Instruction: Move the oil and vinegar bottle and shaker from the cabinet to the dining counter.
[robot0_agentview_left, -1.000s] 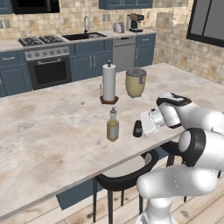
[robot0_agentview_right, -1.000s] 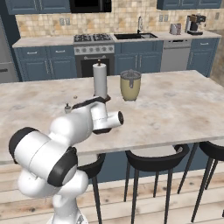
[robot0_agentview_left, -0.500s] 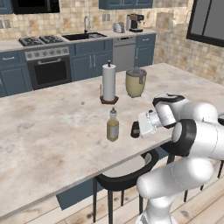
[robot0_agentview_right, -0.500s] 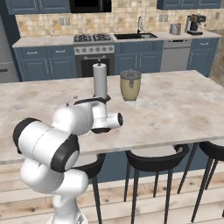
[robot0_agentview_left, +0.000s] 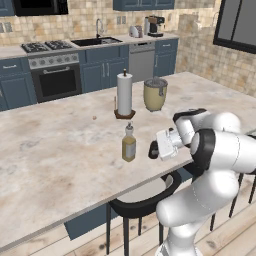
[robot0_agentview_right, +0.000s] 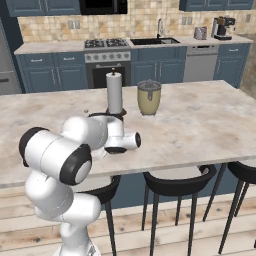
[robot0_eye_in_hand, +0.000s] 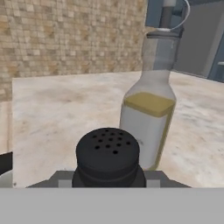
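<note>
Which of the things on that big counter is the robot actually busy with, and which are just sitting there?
Part of the job:
- bottle of yellow oil, standing on the dining counter
- black shaker, right at the end effector

Just sitting there:
- paper towel roll
- beige pot
- stools

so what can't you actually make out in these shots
- Tool, left base view: its fingers sit behind the dark shaker, so the grip itself is unclear.
- Shaker, hand view: its base is cut off at the bottom.
- Oil and vinegar bottle, hand view: its foot is hidden behind the shaker.
- Dining counter, right base view: the arm hides the spot where bottle and shaker are.
</note>
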